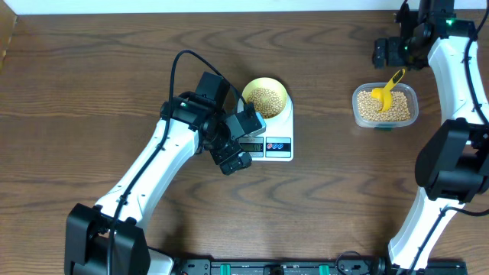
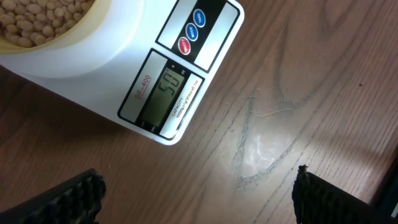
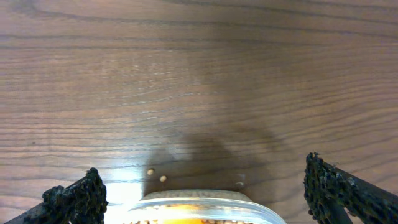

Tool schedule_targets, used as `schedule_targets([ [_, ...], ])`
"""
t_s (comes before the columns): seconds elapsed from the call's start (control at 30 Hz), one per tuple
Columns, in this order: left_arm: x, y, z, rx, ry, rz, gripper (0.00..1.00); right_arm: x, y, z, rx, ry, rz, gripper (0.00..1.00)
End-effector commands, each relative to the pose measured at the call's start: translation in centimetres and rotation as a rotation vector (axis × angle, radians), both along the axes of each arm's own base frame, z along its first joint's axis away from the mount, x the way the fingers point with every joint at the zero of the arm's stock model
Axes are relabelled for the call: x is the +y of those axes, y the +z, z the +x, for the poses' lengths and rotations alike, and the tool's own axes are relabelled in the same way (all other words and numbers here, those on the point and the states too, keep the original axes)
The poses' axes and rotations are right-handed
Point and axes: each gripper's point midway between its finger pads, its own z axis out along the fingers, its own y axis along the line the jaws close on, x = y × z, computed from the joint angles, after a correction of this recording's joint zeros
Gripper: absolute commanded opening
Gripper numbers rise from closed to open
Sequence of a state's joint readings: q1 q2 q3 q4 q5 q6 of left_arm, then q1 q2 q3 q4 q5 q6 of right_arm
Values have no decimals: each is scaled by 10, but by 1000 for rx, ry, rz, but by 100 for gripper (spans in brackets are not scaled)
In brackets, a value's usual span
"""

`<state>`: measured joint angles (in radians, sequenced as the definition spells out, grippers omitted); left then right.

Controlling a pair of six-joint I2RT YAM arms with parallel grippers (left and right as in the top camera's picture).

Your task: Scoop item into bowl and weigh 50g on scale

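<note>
Brown wood-grain table (image 1: 92,76) carries the white rectangular digital scale (image 1: 281,128). Its grey display (image 2: 169,88) appears to read 50, so the weighing looks done. Small tan beans (image 1: 265,99) sit in the pale-yellow round bowl (image 1: 283,92) on the scale. Left gripper (image 2: 196,186) hovers spread and empty before the display. Right gripper (image 3: 202,174), likewise spread, hangs just beyond the clear plastic tub (image 1: 410,95).

White arm shells (image 1: 149,172), black joints (image 1: 451,156), looped black cable (image 1: 173,76), knurled black fingers (image 2: 68,199).
</note>
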<state>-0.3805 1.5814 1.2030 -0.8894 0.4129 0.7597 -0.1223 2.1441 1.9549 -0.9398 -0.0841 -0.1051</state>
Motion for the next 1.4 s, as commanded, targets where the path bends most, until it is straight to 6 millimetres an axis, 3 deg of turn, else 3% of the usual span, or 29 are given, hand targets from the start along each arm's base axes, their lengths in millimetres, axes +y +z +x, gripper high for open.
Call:
schedule_targets([
  [0.0,1,-2,-1,10,-2,0,98,10,6,9,-41,13,59,99],
  [0.2,1,-2,-1,10,-3,0,98,24,21,30,-142,31,155,99],
  [0.37,1,-2,-1,9,-3,0,98,68,42,38,-215,152,373,99],
  [0.63,1,-2,-1,10,-3,0,98,125,40,23,-155,258,436,99],
  [0.8,1,-2,-1,10,-3,0,98,150,24,4,-55,270,385,99],
  [0.9,1,-2,-1,9,-3,0,98,148,8,-11,28,239,290,99],
  [1.07,1,-2,-1,10,-3,0,98,128,-8,-34,144,180,159,99],
  [1.37,1,-2,-1,10,-2,0,98,81,-18,-56,256,79,49,99],
])
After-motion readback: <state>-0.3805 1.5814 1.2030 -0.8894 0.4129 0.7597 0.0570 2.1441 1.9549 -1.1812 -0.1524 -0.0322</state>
